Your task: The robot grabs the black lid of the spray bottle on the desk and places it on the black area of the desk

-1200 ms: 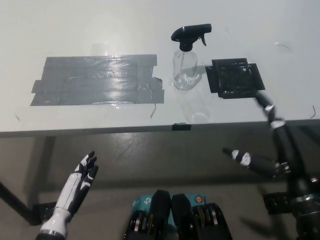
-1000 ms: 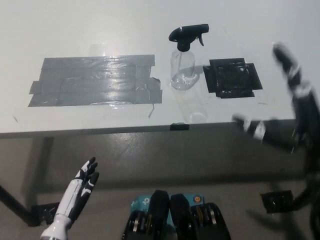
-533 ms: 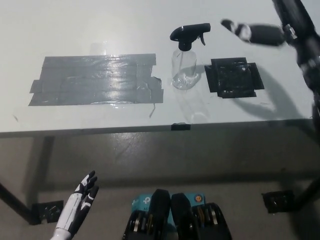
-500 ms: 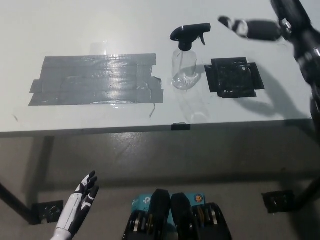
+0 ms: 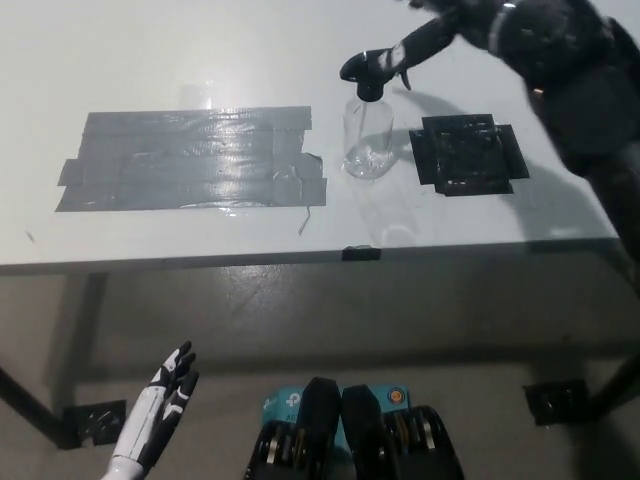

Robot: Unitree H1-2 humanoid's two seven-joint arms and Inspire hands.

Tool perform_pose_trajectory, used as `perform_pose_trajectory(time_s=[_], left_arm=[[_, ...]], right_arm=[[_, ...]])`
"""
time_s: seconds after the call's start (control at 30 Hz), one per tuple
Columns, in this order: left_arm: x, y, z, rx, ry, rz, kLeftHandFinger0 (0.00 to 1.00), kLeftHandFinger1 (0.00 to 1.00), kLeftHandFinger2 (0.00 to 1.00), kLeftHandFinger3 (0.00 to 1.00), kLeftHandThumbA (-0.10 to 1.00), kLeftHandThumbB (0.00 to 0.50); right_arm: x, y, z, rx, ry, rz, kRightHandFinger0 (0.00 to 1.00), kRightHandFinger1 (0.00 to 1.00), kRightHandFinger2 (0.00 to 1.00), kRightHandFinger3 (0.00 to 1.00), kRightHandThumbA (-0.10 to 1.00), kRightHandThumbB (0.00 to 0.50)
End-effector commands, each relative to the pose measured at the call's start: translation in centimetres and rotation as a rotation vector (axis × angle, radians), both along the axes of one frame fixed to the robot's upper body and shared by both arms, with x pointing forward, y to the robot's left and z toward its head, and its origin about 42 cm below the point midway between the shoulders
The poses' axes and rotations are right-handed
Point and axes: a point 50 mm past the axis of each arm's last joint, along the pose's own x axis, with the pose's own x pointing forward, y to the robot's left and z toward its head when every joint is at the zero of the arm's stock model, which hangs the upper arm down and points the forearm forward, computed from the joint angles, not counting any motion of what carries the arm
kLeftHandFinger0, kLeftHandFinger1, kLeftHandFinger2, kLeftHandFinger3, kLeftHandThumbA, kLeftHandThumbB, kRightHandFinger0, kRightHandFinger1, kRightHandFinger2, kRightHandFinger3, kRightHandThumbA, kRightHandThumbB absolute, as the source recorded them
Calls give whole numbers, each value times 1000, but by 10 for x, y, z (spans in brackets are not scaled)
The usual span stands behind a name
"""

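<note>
The spray bottle [image 5: 368, 135] stood upright toward the near edge of the tabletop [image 5: 180, 60], roughly midway along it, with its black lid [image 5: 374, 68] (the trigger head) still seated on the clear body. Just beside the bottle, toward the right edge, lay the black area [image 5: 468, 152], a dark taped square, near the bottle but not touching it. A wide patch of grey tape [image 5: 190, 160] covered the tabletop on the bottle's other side.

The right robot hand [image 5: 455, 25] reached in from the far right corner, fingers extended toward the lid; one fingertip lay at or against the trigger end. The fingers were apart and held nothing, so the grasp was not yet made. The lid lay directly beyond those fingertips, toward the left edge, and its long axis ran roughly along the far edge, in line with the reaching fingers. Closing around it would probably call for the hand to move further over the head.

The left robot hand [image 5: 160, 415] rested below the near edge, off the tabletop, fingers straight and loosely spread, far from the bottle. The right hand was clearly the nearer.
</note>
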Motion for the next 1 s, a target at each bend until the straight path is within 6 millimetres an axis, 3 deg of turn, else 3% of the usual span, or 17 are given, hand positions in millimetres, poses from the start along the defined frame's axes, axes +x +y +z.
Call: perform_pose_trajectory(time_s=[0.0,0.1,0.17,0.3,0.63,0.8,0.97], left_arm=[[11,-3,27,27,-115,-31,1000,1000,1000,1000,1000,104],[14,-3,28,31,-121,-42,1000,1000,1000,1000,1000,103],[15,-3,29,33,-122,-48,1000,1000,1000,1000,1000,105],[17,-3,29,43,-123,-48,1000,1000,1000,1000,1000,116],[20,-4,34,36,-132,-48,1000,1000,1000,1000,1000,112],[23,-5,35,40,-139,-53,1000,1000,1000,1000,1000,115],[24,-4,35,36,-140,-54,1000,1000,1000,1000,1000,131]], right_arm=[[0,43,79,-226,-89,67,1000,1000,1000,1000,803,500],[1,45,74,-240,-64,93,1000,1000,1000,1000,806,500],[1,46,71,-269,-59,133,1000,1000,1000,1000,831,466],[2,49,68,-328,-68,137,1000,1000,1000,1000,865,499],[5,41,63,-392,-69,112,1000,1000,1000,1000,937,500],[6,36,60,-383,-42,95,1000,1000,1000,1000,810,481],[7,31,57,-379,-33,82,1000,1000,1000,1000,826,500]])
